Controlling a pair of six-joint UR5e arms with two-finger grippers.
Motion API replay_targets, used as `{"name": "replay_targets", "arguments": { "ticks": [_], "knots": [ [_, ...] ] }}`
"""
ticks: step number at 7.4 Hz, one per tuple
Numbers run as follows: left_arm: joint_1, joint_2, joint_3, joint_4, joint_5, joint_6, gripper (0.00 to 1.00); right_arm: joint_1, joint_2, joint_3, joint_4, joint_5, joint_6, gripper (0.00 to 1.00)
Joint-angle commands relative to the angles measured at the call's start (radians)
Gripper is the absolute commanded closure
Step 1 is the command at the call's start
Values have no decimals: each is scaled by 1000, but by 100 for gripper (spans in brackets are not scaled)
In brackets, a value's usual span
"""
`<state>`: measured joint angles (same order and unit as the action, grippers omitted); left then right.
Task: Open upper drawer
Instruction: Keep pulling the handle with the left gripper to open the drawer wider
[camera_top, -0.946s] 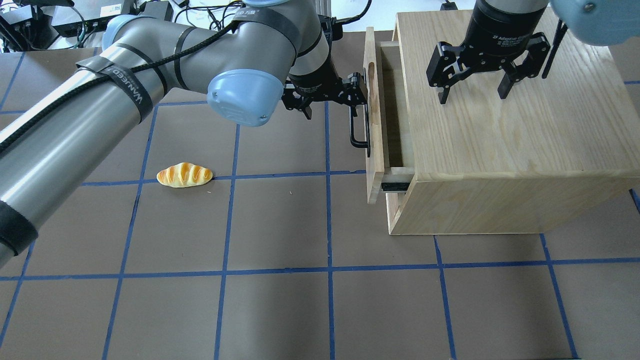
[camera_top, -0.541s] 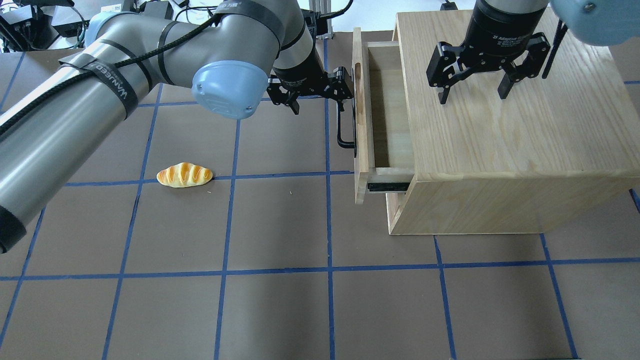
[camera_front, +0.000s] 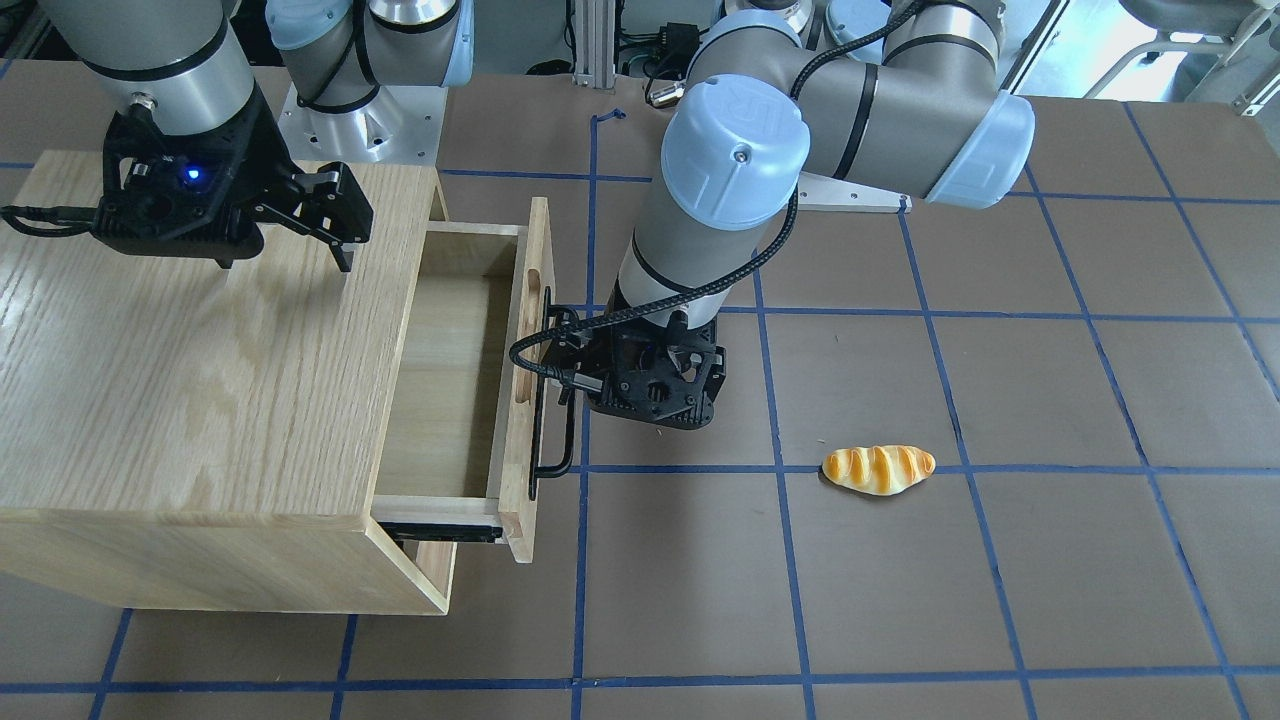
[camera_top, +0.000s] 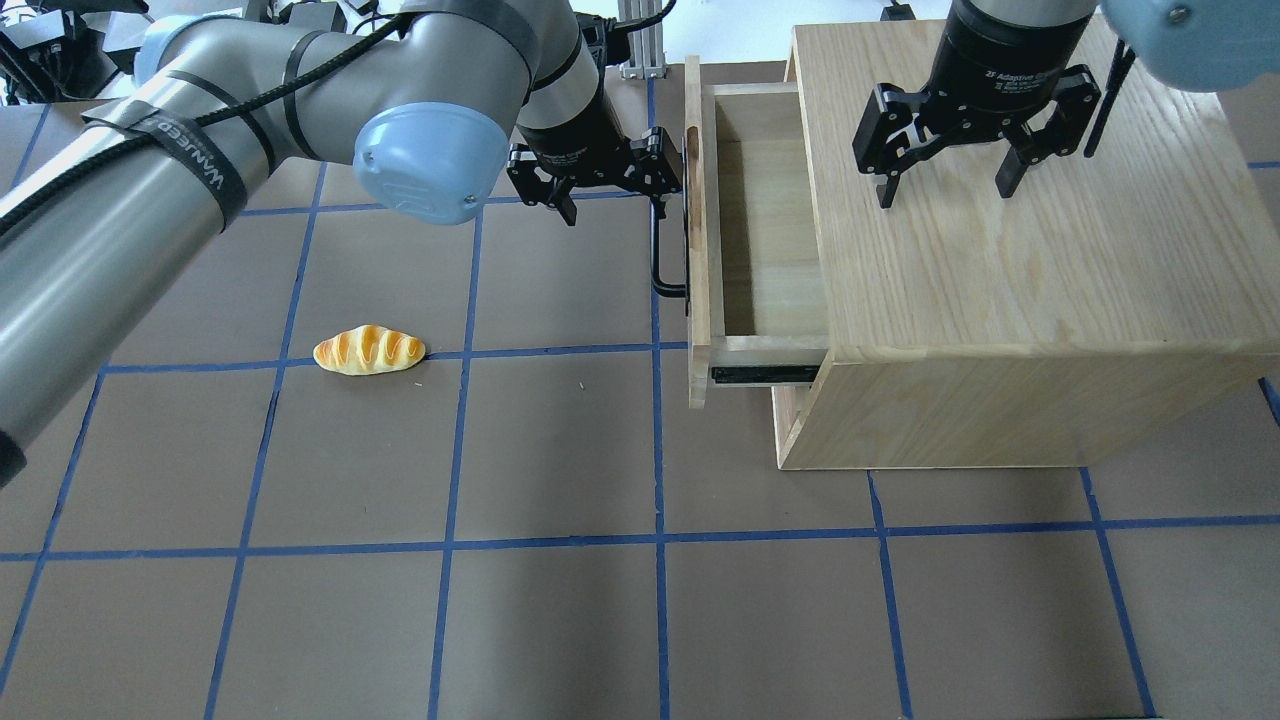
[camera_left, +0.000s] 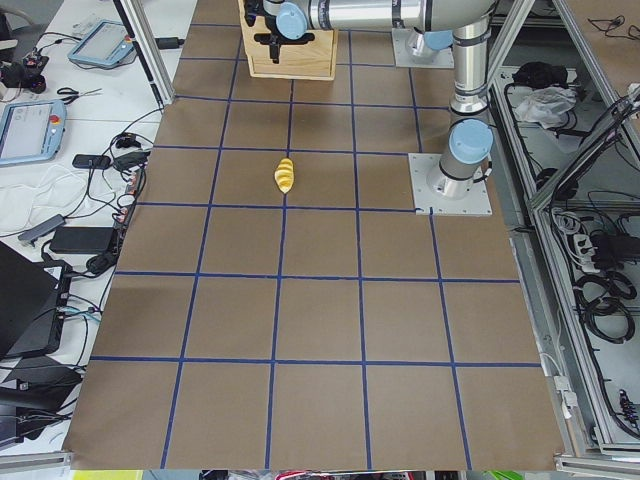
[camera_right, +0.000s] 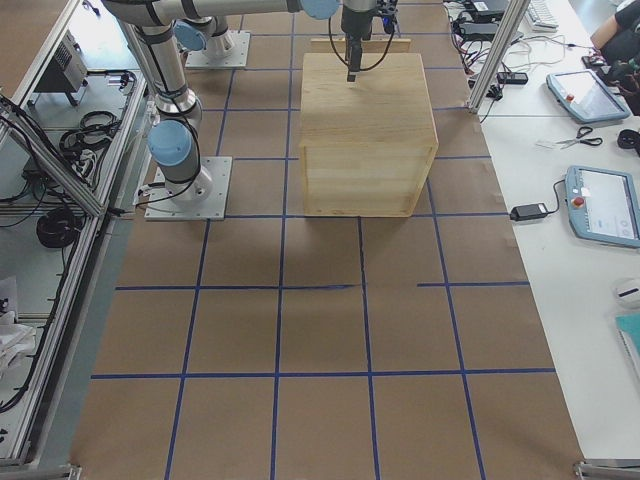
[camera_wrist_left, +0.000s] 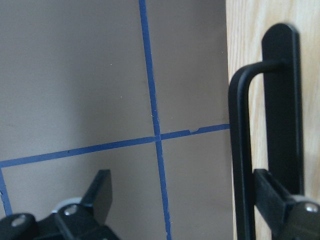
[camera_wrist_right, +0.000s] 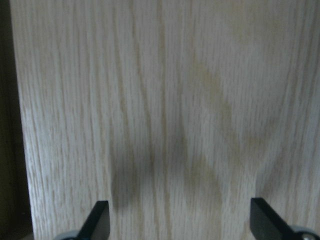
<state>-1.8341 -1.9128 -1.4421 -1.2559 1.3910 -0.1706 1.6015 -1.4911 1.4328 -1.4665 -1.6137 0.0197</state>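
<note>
The upper drawer (camera_top: 697, 230) is a shallow light-oak box with a long black bar handle (camera_top: 656, 250). It stands pulled well out of the wooden cabinet (camera_top: 1000, 280), and its empty inside shows (camera_front: 440, 370). My left gripper (camera_top: 612, 200) is open at the handle's far end. In the left wrist view (camera_wrist_left: 190, 195) one finger (camera_wrist_left: 277, 192) sits behind the bar (camera_wrist_left: 240, 150) against the drawer front, and the other finger (camera_wrist_left: 99, 192) is out over the mat. My right gripper (camera_top: 945, 190) is open and empty, just above the cabinet top (camera_wrist_right: 165, 100).
A toy bread roll (camera_top: 369, 350) lies on the brown mat to the left of the drawer, apart from both arms. The mat has a blue tape grid. A black slide rail (camera_top: 765, 375) shows under the drawer's near side.
My left gripper has moved left, away from the cabinet, with its finger behind the handle. The drawer has slid further out. The right gripper has not moved.
</note>
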Motion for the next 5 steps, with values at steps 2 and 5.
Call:
{"name": "replay_targets", "arguments": {
  "ticks": [2, 5],
  "knots": [
    [27, 18, 9, -48, 0, 35, 0, 0, 0, 0, 0, 0, 0, 0],
    [27, 9, 8, -48, -29, 27, 0, 0, 0, 0, 0, 0, 0, 0]
  ]
}}
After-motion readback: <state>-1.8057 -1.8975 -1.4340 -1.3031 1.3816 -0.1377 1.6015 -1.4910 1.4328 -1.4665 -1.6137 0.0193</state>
